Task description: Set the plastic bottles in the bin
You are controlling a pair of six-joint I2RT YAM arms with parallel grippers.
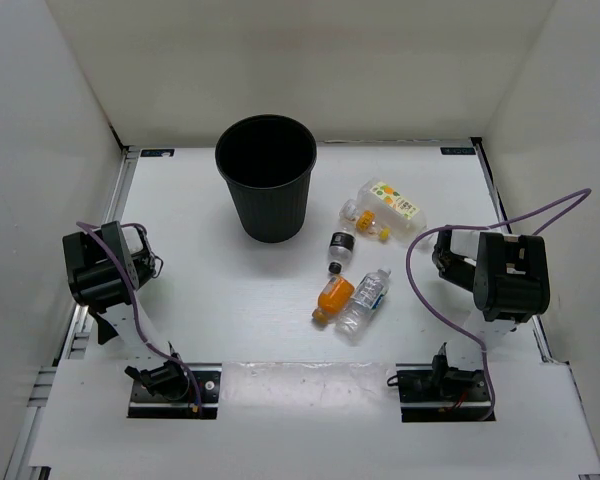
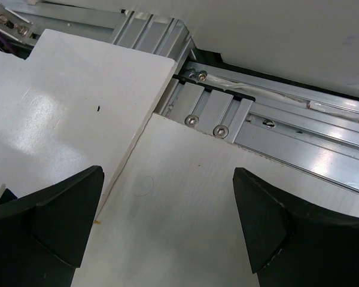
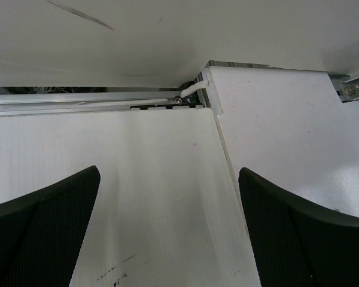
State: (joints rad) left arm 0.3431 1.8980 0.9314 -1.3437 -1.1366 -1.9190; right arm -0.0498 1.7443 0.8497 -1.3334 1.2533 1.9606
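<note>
Bottles (image 1: 340, 247) beside bin (image 1: 270, 212), perhaps touching

Five bottles (image 1: 339, 248) beside upright bin (image 1: 267, 185)

Black and white arms (image 1: 105, 270), purple cables (image 1: 410, 265), dark wedge-shaped end effector fingers (image 2: 54, 221)

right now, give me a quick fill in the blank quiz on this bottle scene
1. The plastic bottles lying on the table number ____.
2. The water bottle beside the orange bottle has a ____ label.
3. The left end effector and the right end effector are both ____.
4. In the top view, every bottle lies ____ of the bin.

Missing words: five; blue; open; right
</note>
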